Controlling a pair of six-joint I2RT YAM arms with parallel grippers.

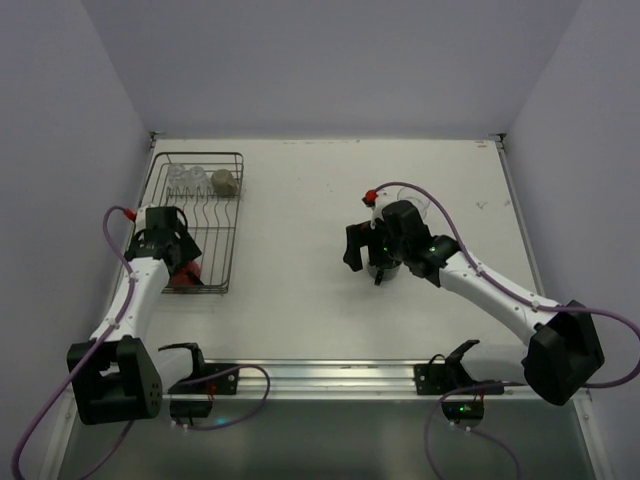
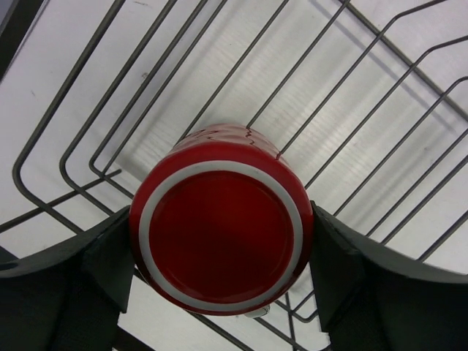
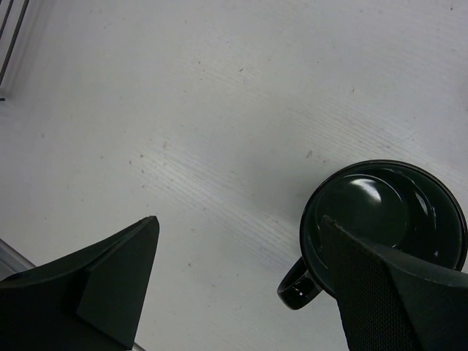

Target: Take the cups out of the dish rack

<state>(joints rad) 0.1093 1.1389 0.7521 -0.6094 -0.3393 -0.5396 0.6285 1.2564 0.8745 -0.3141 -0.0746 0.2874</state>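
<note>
From above, I see tumblers [image 1: 186, 177] and a tan cup [image 1: 223, 182] waiting in the rack [image 1: 238, 215]. My left gripper [image 2: 223, 245] straddles the red mug [image 2: 219, 234] there, though I cannot tell if it pinches. My right gripper [image 3: 240, 238], spread, hovers over the dark mug [image 3: 384, 219], unloaded onto the table [image 3: 219, 110].

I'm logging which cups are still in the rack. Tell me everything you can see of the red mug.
The red mug looks like glossy ceramic. It is round and turned upside down, so its base faces up as a red disc ringed by a white band. No handle shows. It stands on the wires at the near end of the dish rack. The left hand's dark fingers are against both its sides, with no gap visible.
</note>
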